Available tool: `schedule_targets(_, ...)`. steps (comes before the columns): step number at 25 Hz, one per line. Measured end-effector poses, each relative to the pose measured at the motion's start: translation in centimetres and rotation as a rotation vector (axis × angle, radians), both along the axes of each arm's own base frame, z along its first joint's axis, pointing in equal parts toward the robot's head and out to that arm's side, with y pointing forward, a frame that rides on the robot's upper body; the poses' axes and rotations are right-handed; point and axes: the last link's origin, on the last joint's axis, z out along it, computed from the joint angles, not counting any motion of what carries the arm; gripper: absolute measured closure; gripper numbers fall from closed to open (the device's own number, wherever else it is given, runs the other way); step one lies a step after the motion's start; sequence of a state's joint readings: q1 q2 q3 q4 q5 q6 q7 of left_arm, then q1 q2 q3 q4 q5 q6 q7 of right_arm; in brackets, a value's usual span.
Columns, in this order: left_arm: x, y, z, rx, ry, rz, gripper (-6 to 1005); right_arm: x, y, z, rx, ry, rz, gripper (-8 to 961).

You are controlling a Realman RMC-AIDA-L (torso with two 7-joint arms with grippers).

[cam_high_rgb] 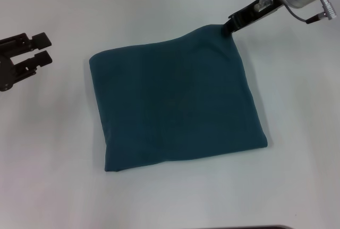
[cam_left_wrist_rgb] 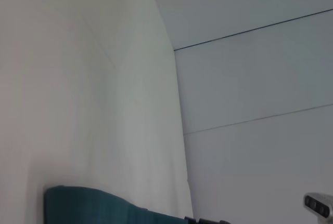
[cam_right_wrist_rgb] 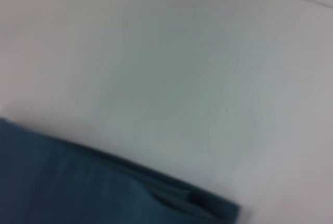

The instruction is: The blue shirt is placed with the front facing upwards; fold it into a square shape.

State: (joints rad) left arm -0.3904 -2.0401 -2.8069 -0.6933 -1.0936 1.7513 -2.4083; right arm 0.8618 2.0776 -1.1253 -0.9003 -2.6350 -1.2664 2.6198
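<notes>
The blue shirt [cam_high_rgb: 175, 101] lies folded into a plain teal, roughly square shape in the middle of the white table. Its print is hidden. At the far right corner my right gripper [cam_high_rgb: 229, 25] is shut on the cloth, and that corner is drawn up into a small peak toward the fingers. The right wrist view shows the shirt's [cam_right_wrist_rgb: 78, 182] layered edge close up. My left gripper [cam_high_rgb: 45, 48] stands open at the left, well apart from the shirt and holding nothing. A strip of the shirt [cam_left_wrist_rgb: 93, 203] shows low in the left wrist view.
The white table [cam_high_rgb: 170, 6] surrounds the shirt on all sides. A wall with thin dark seams [cam_left_wrist_rgb: 250, 29] shows behind the table in the left wrist view.
</notes>
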Motion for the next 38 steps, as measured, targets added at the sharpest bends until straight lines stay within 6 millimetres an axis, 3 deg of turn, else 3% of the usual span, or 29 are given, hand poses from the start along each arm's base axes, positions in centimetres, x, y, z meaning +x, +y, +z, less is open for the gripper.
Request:
schedule_targets(4,0.1,0.0,0.0,-0.002,-0.003,-0.005,491,0.7,0.9,2.1,0.075,0.001,-0.037,827)
schedule_targets(6,0.1,0.0,0.0,-0.003,-0.003,-0.006,491,0.8,1.1,3.5,0.107,0.047,-0.064,581)
schedule_targets(9,0.1,0.0,0.0,-0.003,-0.004,-0.007,491,0.5,0.5,4.4,0.09,0.162,-0.08,465)
schedule_targets(12,0.2,0.0,0.0,-0.003,-0.004,-0.006,491,-0.2,-0.7,3.7,-0.005,0.284,-0.092,348)
schedule_targets(20,0.3,0.3,0.0,-0.002,-0.004,-0.006,490,0.4,-1.9,0.1,-0.128,0.356,-0.225,355)
schedule_targets(31,0.5,0.5,0.0,-0.001,-0.006,-0.009,490,1.2,-0.4,-2.6,-0.008,0.274,-0.222,356)
schedule_targets(34,0.4,0.5,0.0,-0.001,-0.005,-0.007,490,0.2,-0.1,-2.0,-0.007,0.277,-0.184,355)
schedule_targets(38,0.3,0.4,0.1,-0.001,-0.004,-0.005,491,-1.4,0.2,1.5,0.005,0.298,-0.113,353)
